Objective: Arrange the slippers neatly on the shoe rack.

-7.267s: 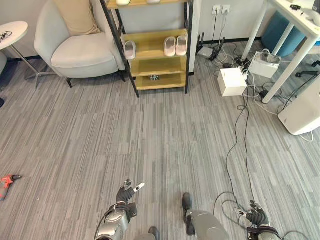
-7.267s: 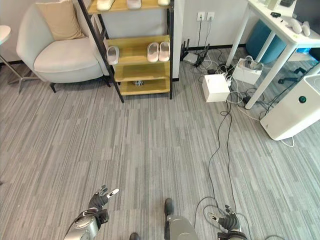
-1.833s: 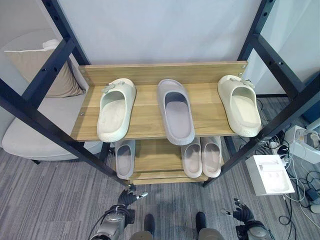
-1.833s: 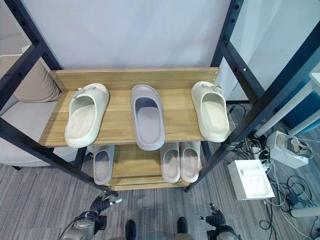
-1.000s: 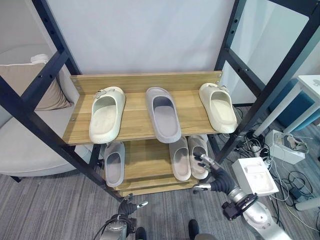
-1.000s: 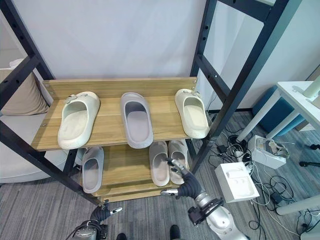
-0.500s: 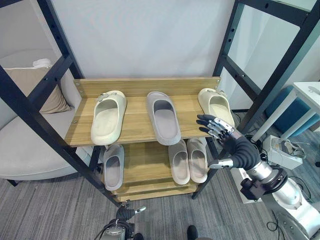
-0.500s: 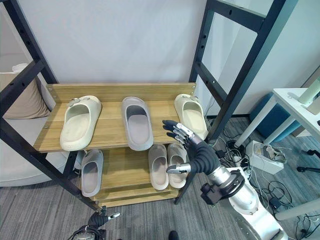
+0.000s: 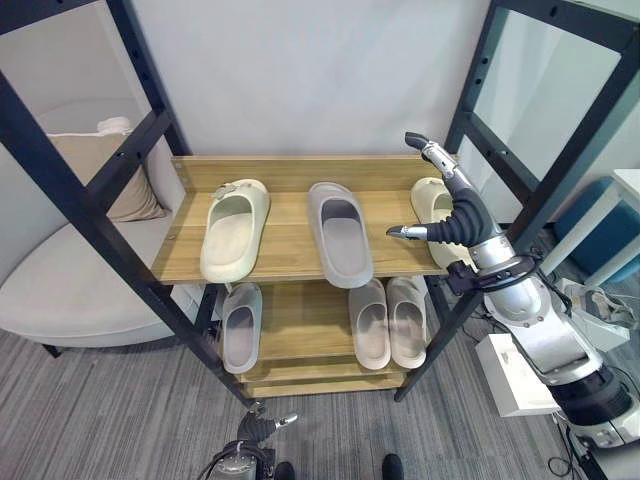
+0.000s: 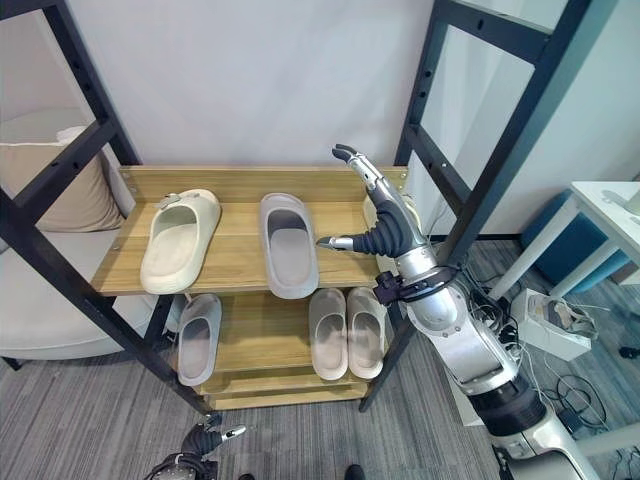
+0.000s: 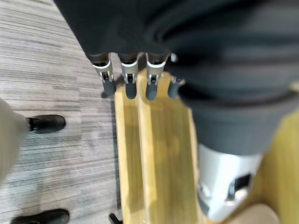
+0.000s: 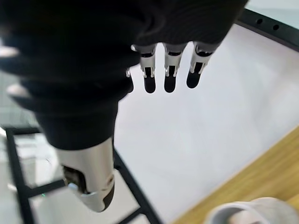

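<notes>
Above the shoe rack's (image 9: 290, 255) top shelf, the right robot hand (image 9: 450, 205) is hovering, fingers released, over the cream slipper (image 9: 432, 203), likely light and flexible, best pinched by its strap.

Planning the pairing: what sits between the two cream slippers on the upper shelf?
A single grey slipper, seen in the left eye view, between the left cream slipper and the right one.

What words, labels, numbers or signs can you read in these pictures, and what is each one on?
None can be read.
Cream foam slippers, grey foam slipper: no print shows.
Wooden shoe rack with black metal frame: no label or number.
White box on the floor: any marking is too small to read.
</notes>
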Motion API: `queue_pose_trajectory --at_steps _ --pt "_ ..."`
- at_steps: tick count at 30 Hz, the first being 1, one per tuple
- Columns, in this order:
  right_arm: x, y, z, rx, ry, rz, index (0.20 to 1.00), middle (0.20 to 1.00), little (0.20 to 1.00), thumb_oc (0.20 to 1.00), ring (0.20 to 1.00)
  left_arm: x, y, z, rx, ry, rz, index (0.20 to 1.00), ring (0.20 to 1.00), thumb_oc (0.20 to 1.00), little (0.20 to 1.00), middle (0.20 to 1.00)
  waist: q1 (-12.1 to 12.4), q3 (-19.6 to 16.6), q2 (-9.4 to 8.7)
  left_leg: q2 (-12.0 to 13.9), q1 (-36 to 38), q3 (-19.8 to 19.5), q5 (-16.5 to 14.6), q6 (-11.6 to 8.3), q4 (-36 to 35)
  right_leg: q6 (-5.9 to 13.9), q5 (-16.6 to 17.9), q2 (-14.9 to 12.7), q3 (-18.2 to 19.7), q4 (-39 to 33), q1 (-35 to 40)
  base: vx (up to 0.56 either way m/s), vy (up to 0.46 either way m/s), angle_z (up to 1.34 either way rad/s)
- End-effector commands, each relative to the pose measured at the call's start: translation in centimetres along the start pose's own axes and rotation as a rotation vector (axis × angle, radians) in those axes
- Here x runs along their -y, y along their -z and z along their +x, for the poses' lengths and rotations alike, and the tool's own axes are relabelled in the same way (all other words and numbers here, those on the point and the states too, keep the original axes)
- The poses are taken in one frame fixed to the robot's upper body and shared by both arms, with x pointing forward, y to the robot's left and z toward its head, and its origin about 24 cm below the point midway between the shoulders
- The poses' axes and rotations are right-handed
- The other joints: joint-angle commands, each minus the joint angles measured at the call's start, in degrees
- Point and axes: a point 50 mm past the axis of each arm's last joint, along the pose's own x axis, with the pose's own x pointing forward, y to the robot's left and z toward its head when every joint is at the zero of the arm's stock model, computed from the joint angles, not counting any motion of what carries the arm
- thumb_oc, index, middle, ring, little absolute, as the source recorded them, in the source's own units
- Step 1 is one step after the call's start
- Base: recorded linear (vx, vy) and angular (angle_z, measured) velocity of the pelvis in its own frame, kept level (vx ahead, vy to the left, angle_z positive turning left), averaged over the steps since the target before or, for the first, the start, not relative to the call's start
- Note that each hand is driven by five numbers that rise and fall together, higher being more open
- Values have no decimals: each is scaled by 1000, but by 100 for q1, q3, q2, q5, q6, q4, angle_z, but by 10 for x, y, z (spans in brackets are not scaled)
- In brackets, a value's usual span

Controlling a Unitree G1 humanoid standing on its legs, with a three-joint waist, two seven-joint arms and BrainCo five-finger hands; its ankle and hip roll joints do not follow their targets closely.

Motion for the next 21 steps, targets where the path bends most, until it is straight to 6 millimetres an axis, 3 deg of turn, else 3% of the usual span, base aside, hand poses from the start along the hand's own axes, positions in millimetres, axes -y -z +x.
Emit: queue_pose_trajectory --at_steps 1,6,10,21 --pt "26 -19 29 118 131 -137 1000 1000 1000 1000 1000 -6 -28 8 83 -18 35 1000 1000 1000 1000 1000 189 360 3 -108 255 -192 -478 71 7 63 -709 15 -257 11 607 0 0 0" --pt "31 1 41 32 140 -231 1000 1000 1000 1000 1000 -14 -27 9 81 -32 39 1000 1000 1000 1000 1000 357 406 -26 -140 191 -267 -461 80 7 65 -723 1 -313 11 614 11 7 4" --pt "25 17 38 -51 141 -213 1000 1000 1000 1000 1000 -16 -27 9 78 -38 30 1000 1000 1000 1000 1000 467 448 -43 -164 147 -336 -455 91 7 75 -729 -6 -384 11 615 21 9 14" --pt "2 17 34 -63 98 -170 1000 1000 1000 1000 1000 -10 -27 10 72 -26 41 1000 1000 1000 1000 1000 573 489 -64 -191 112 -388 -467 111 7 87 -735 -26 -433 11 610 8 5 3"
